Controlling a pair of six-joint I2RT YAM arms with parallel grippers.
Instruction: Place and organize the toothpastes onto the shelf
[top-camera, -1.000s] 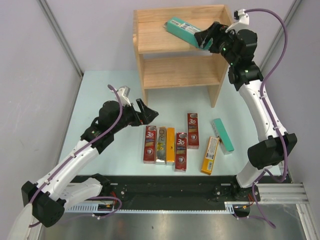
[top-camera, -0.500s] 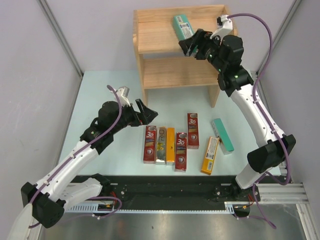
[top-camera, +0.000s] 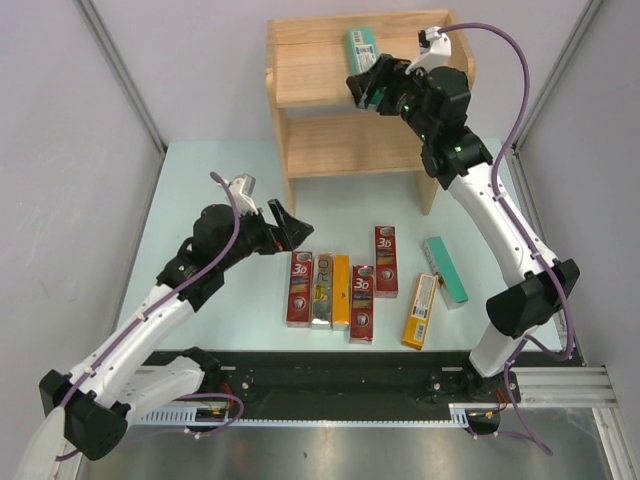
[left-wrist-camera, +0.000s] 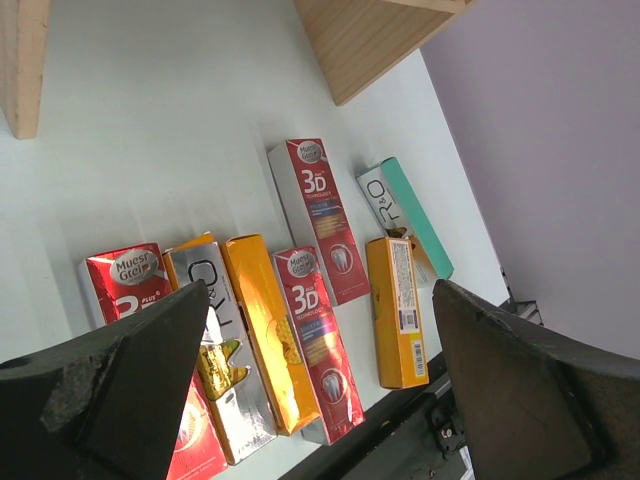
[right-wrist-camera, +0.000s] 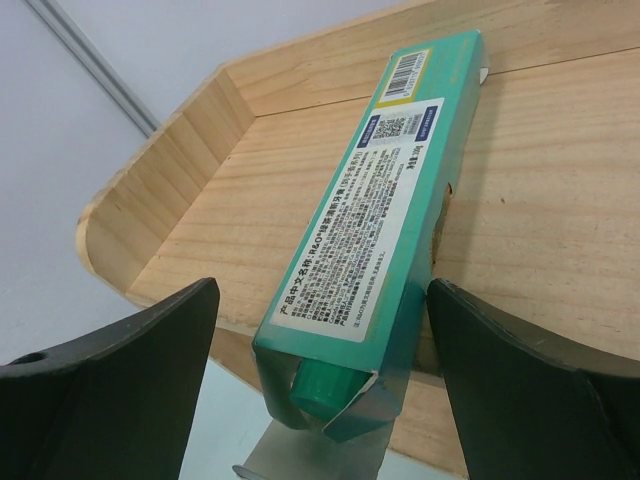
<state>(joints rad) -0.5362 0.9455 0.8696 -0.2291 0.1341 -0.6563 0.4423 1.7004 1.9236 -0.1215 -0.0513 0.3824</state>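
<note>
Grey walls (top-camera: 60, 100) are seen on both sides, with a pale blue-green table (top-camera: 200, 190) between them. At the table's far edge a two-tier wooden shelf (top-camera: 350, 145) is set, lower tier bare. The right arm (top-camera: 500, 220) is stretched up to the top tier. The left arm (top-camera: 150, 310) is held well above the table's left half.

The right gripper (top-camera: 366, 88) is positioned at the front edge of the top tier, jaws spread wide. The left gripper (top-camera: 290, 225) is hung just left of the carton row, jaws fully spread, nothing between them.

A teal carton (right-wrist-camera: 380, 200) is laid flat on the top tier, front to back. Its near end overhangs the front edge and is bracketed by the right gripper's fingers (right-wrist-camera: 120, 380) — not pinched. A clear gap is seen on one side; on the other, contact cannot be told. The near-end flaps are open and a green tube cap (right-wrist-camera: 320, 385) is exposed.

Seven cartons are laid flat on the table:
- Three are packed side by side — red 3D carton (top-camera: 299, 290), silver carton (top-camera: 322, 290), orange carton (top-camera: 341, 291).
- A second red carton (top-camera: 362, 302) is placed just right of them.
- A third red carton (top-camera: 386, 261) is set beside it, nearer the shelf.
- Further right, an orange-yellow carton (top-camera: 422, 311) and a teal-and-white carton (top-camera: 445, 270) are angled next to each other.
</note>
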